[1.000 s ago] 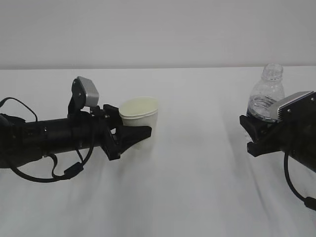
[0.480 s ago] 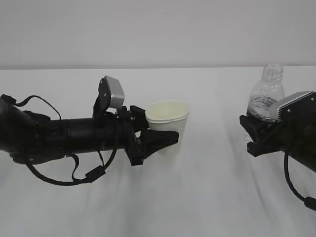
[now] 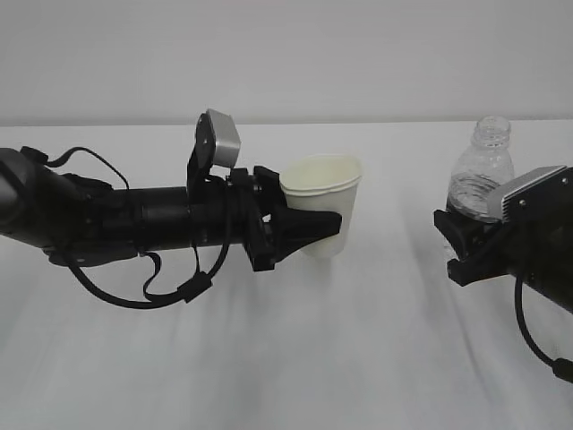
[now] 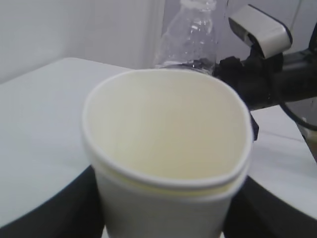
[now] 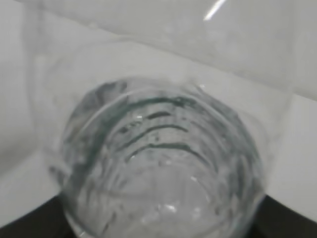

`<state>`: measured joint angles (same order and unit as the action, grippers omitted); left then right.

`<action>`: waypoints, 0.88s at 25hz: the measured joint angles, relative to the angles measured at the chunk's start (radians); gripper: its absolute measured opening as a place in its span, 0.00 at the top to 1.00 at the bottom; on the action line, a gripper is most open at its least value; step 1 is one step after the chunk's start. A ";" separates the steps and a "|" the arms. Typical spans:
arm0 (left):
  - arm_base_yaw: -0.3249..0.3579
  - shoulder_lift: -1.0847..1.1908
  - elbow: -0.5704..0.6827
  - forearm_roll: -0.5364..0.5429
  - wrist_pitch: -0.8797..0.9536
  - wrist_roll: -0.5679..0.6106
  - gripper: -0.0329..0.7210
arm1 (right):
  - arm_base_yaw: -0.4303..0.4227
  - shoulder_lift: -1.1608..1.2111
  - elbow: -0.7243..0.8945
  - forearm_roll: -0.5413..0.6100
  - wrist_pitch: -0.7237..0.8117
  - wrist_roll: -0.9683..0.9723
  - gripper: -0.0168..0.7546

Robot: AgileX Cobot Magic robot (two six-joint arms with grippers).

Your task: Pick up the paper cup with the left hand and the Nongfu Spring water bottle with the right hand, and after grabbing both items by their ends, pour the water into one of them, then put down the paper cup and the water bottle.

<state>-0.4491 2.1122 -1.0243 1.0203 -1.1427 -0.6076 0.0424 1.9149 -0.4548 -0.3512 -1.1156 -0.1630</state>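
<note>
The off-white paper cup (image 3: pixel 324 202) hangs upright above the white table, with my left gripper (image 3: pixel 315 228) shut on its lower part. Up close, the paper cup (image 4: pixel 168 148) fills the left wrist view, black fingers (image 4: pixel 47 213) on both sides of it, its inside looking empty. At the far right the clear Nongfu Spring water bottle (image 3: pixel 482 172) stands upright and capless, my right gripper (image 3: pixel 461 240) shut on its lower body. The bottle (image 5: pixel 158 163) fills the right wrist view, water inside it. A wide gap separates cup and bottle.
The white table (image 3: pixel 358 358) runs under both arms to a pale wall (image 3: pixel 286 54) behind. A loose black cable (image 3: pixel 170 291) hangs below the left arm. The right arm's grey camera box (image 3: pixel 534 186) sits right of the bottle.
My left arm has carried the cup to the right and slightly upward, closer to the bottle. The right arm and the bottle have not moved.
</note>
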 joint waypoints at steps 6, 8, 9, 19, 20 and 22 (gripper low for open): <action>-0.017 0.096 -0.034 0.014 0.000 -0.027 0.35 | 0.000 0.000 0.000 0.000 0.000 -0.023 0.43; -0.036 0.098 -0.046 0.024 0.000 -0.029 0.35 | 0.000 0.000 0.000 0.000 0.000 -0.039 0.43; -0.047 0.098 -0.055 0.032 0.000 -0.029 0.35 | 0.000 0.000 0.000 0.002 0.000 -0.052 0.43; -0.084 0.098 -0.103 0.080 -0.002 -0.031 0.35 | 0.000 0.000 0.000 0.040 0.000 -0.155 0.43; -0.084 0.098 -0.103 0.080 -0.002 -0.031 0.35 | 0.000 0.000 0.000 0.044 0.002 -0.168 0.43; -0.084 0.098 -0.103 0.080 -0.002 -0.031 0.35 | 0.000 0.000 0.000 0.048 0.008 -0.199 0.43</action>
<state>-0.5334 2.2105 -1.1269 1.0999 -1.1451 -0.6382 0.0424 1.9149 -0.4548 -0.3030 -1.1076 -0.3620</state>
